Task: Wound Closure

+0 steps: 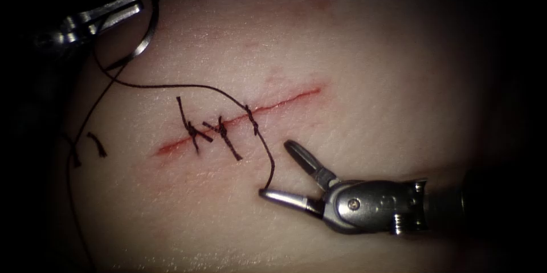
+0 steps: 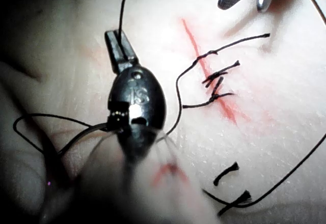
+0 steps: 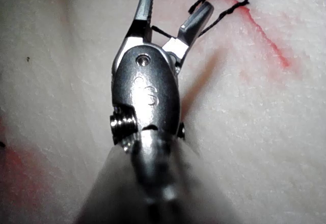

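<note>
At the pale pork tissue's (image 1: 399, 79) far-left corner my left steel needle driver (image 1: 122, 11) pinches the dark thread (image 1: 188, 86) beside the curved silver needle (image 1: 145, 36), which lies free of the tissue. Right of the stitched red cut (image 1: 285, 101), my right steel needle driver (image 1: 288, 170) gapes, holding nothing, thread touching one jaw, likely ready to grasp.

surgical practice bench | sutured tissue (image 1: 353, 51) | wristed steel tools
</note>
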You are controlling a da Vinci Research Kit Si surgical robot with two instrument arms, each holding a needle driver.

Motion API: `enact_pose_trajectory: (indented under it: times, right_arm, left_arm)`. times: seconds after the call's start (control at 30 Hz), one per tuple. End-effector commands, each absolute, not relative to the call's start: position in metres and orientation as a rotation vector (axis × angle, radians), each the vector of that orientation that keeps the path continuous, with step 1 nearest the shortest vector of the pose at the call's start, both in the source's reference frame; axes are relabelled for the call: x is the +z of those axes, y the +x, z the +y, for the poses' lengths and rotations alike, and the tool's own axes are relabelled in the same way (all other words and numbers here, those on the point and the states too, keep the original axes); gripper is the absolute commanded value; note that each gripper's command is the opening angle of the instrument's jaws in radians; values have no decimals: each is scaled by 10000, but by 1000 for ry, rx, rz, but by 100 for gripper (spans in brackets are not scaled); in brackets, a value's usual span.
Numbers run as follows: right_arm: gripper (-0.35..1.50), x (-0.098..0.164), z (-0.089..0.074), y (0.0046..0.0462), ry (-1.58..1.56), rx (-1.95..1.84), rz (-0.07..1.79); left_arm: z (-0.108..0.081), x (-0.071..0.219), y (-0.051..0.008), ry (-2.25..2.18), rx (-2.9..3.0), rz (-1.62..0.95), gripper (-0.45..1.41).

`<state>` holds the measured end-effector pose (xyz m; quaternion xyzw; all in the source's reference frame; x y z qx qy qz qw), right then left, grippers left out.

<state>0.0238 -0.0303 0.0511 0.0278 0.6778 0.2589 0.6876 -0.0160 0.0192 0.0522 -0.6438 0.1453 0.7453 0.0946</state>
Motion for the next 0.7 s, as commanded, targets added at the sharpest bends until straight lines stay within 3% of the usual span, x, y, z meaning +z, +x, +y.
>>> enact_pose_trajectory:
  times: [0.03,0.23,0.53,0.7]
  right_arm:
    - [120,511,-304,243,82,557,1513]
    - [89,504,-296,256,193,453,1493]
    - [66,518,-290,306,301,329,1484]
    - [4,529,-290,332,334,279,1479]
  left_arm:
    - [188,522,-170,-1931,2206,411,-45]
    - [156,500,-193,-2029,2170,305,-45]
    - [129,477,-198,-2100,2155,189,-45]
    - [121,467,-198,-2112,2133,156,-45]
